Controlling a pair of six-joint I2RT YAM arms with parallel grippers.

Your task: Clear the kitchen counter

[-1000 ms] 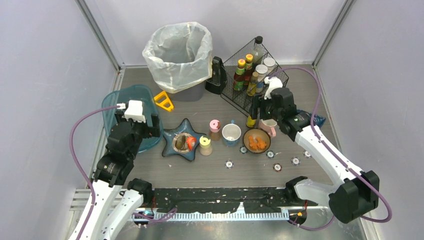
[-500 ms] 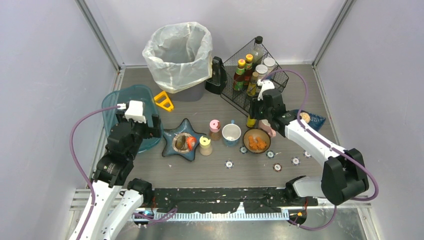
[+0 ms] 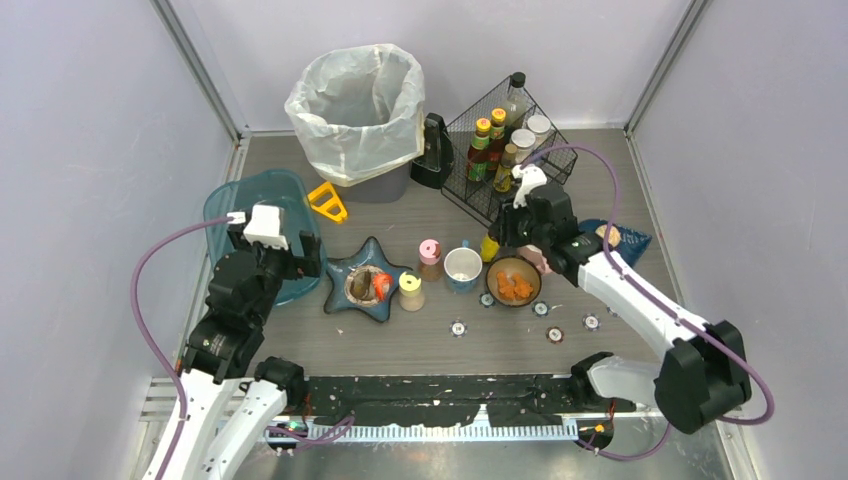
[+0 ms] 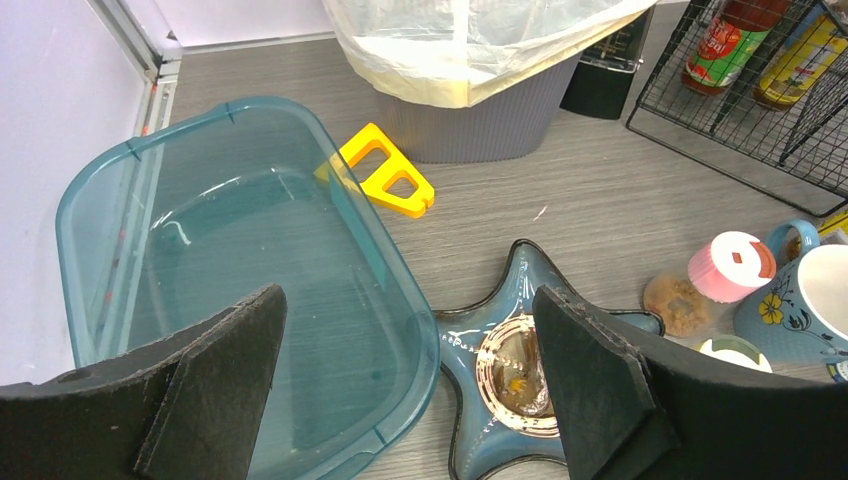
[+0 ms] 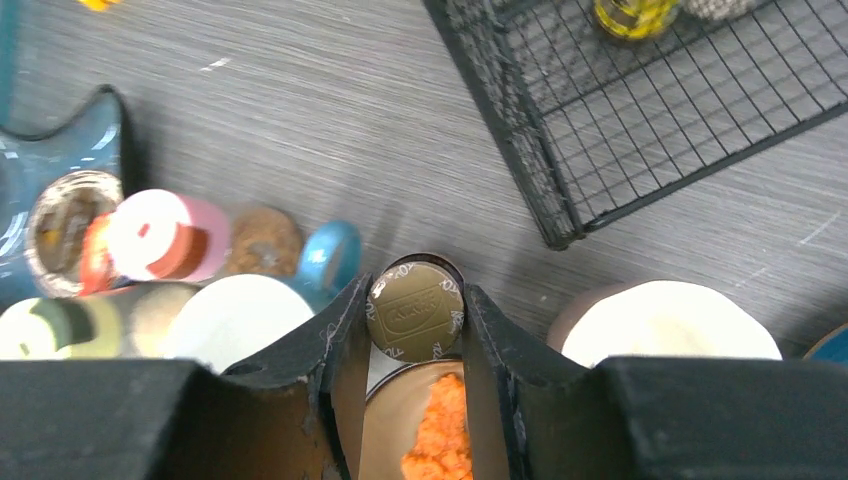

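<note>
1. Right hand [image 5: 415, 300] has swung left since a second ago, away from the wire rack [image 5: 520, 130] and toward the blue mug [image 5: 330, 255]. Its fingers have drawn in from wide to narrow.
2. Right hand now: both pads pressed to opposite sides of the gold cap of a yellow bottle [image 5: 415, 312], pinching it. Cap faces up between the fingertips.
3. Under that hand, palm-side of the cap: a bowl [image 3: 538, 285] of orange food. To its left, the mug, with the handle nearest the left finger. Ahead and to the right of the fingertips, the rack's corner.
4. Left hand [image 4: 410, 330]: spread wide, nothing between the fingers, no contact with anything.
5. Below its left finger, the teal tub [image 4: 240, 105]; it is empty. Below and between the fingers toward the right one, the star-shaped plate [image 4: 460, 350] with scraps at its centre. Ahead of the fingertips, a yellow plastic piece [image 4: 385, 180] lies just beside the tub's far rim.
6. Kitchen counter [image 3: 390, 345]: directly beneath both hands and running out on every side of them. It carries the tub, plate, mug, bowl, rack and bottle.
</note>
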